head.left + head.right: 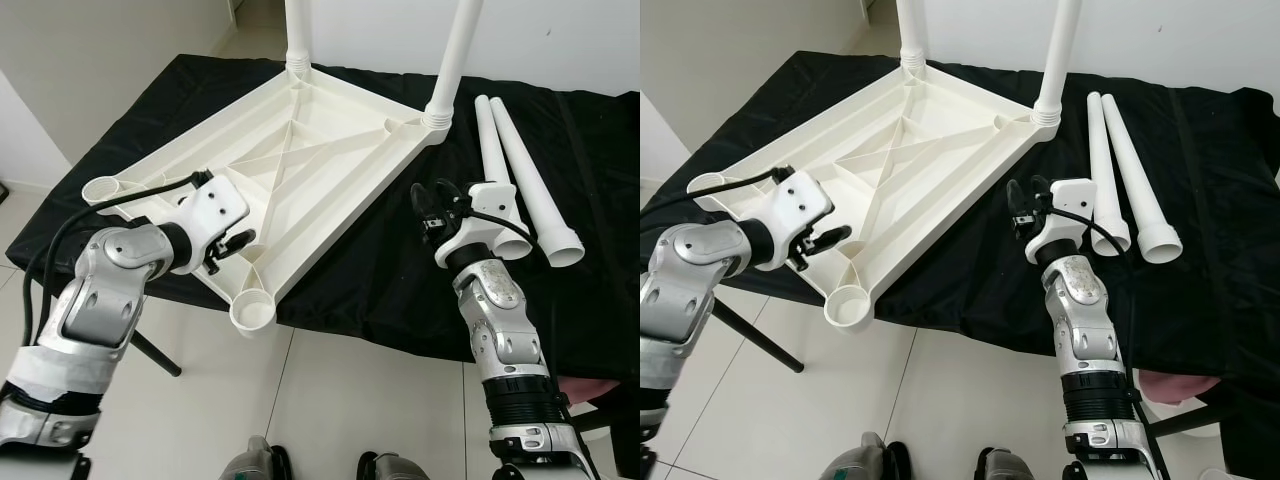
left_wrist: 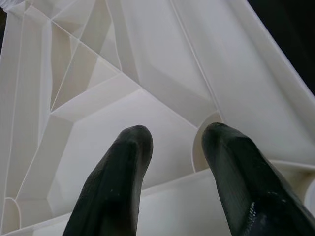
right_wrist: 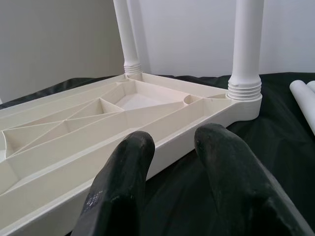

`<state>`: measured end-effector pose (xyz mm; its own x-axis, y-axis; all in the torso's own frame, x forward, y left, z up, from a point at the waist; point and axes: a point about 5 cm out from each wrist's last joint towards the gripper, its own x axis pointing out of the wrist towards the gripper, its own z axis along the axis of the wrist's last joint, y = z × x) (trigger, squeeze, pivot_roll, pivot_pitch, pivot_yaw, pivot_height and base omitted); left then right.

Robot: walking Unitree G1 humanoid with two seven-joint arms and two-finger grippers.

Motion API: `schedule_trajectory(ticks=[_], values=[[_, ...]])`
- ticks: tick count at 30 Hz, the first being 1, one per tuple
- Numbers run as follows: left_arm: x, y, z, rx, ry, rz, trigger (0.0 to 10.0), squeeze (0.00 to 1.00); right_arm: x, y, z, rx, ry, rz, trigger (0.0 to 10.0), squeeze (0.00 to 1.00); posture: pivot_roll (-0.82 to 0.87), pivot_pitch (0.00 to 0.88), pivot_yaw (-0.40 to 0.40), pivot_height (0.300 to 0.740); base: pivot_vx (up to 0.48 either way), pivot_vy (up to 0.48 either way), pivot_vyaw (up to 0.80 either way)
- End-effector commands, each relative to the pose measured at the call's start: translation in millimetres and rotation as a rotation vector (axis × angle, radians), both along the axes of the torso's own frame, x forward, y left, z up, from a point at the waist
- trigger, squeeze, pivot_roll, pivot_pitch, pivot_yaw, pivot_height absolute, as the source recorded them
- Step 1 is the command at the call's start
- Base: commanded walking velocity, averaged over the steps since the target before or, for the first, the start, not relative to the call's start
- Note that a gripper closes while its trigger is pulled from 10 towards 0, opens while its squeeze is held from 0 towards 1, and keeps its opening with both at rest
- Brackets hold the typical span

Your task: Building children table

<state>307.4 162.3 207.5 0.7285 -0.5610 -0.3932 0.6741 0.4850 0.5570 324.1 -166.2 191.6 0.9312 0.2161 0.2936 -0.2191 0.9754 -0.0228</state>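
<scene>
A white plastic table top [image 1: 300, 170] lies upside down on a black cloth [image 1: 400, 290]. Two white legs [image 1: 455, 55] stand screwed into its far corners. Its near corner socket [image 1: 253, 312] and left corner socket [image 1: 103, 188] are empty. Two loose white legs [image 1: 530, 185] lie side by side on the cloth to the right. My left gripper [image 1: 232, 250] hovers open over the ribbed underside near the front corner, holding nothing. My right gripper [image 1: 430, 205] is open and empty just off the top's right edge, beside the loose legs' wide ends.
The cloth-covered stand ends close in front of me, and the table top's near corner overhangs it above the tiled floor [image 1: 330, 400]. A dark stand leg [image 1: 155, 355] slants to the floor at left. A white wall [image 1: 560, 40] rises behind. Something pink [image 1: 1170, 385] sits low right.
</scene>
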Motion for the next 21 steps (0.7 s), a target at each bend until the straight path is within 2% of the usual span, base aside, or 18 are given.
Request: schedule_trajectory(ticks=[1,4,9,12,14,19,21], values=[[-2.0,-0.1,-4,0.021,0.019,-0.021,10.0,0.00,-2.0,0.9,-1,-0.007,0.006,0.005,10.0,0.00,-0.07,0.111,0.062,0.740,0.000,0.000,0.00],[-2.0,-0.1,-4,0.021,0.019,-0.021,10.0,0.00,-2.0,0.9,-1,-0.007,0.006,0.005,10.0,0.00,-0.07,0.111,0.062,0.740,0.000,0.000,0.00],[1.8,8.7,-12,0.104,0.057,-0.053,10.0,0.00,-2.6,-2.1,1,-0.018,-0.001,0.000,10.0,0.00,-0.09,0.111,0.060,0.740,0.000,0.000,0.00],[1.8,8.7,-12,0.104,0.057,-0.053,10.0,0.00,-2.6,-2.1,1,-0.018,-0.001,0.000,10.0,0.00,-0.09,0.111,0.060,0.740,0.000,0.000,0.00],[0.0,10.2,-16,0.147,0.069,-0.079,10.0,0.00,-2.9,-2.7,1,-0.021,-0.002,-0.002,10.0,0.00,-0.09,0.111,0.059,0.740,0.000,0.000,0.00],[-3.2,8.7,-24,0.201,0.076,-0.115,10.0,0.00,-2.6,-4.4,2,-0.025,-0.005,-0.006,10.0,0.00,-0.09,0.109,0.058,0.740,0.000,0.000,0.00],[-8.6,1.4,-33,0.240,0.084,-0.168,10.0,0.00,-2.3,-5.7,4,-0.030,-0.010,-0.009,10.0,0.00,-0.10,0.107,0.058,0.740,0.000,0.000,0.00]])
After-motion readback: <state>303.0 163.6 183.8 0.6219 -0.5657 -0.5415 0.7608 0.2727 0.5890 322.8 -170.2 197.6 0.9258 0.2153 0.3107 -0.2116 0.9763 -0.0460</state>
